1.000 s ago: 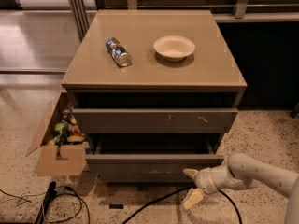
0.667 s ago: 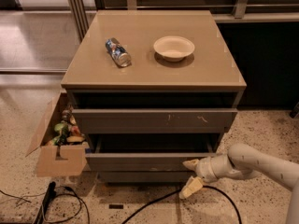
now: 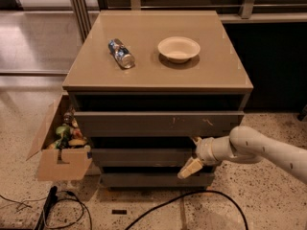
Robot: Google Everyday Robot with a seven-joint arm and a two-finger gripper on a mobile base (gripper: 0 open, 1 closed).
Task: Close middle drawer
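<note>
The middle drawer stands partly open, long axis running left to right. The gripper, fingers spread, sits at its front's right end. Closing requires a push toward the far side.

Showing plain grey-brown on the middle drawer; bearing whitish scuffs on the similar grey-brown upper drawer front. Glowing warm tan across the table, setting off a cream-white bowl and a silver-and-blue can. Showing pale cream-yellow on the gripper, fingers parted, at the right end of the middle drawer, trailing an off-white arm. Speckling the beige floor with dark flecks, crossing it with a black cable. Showing brown on the cardboard box, holding green and yellow oddments.
</note>
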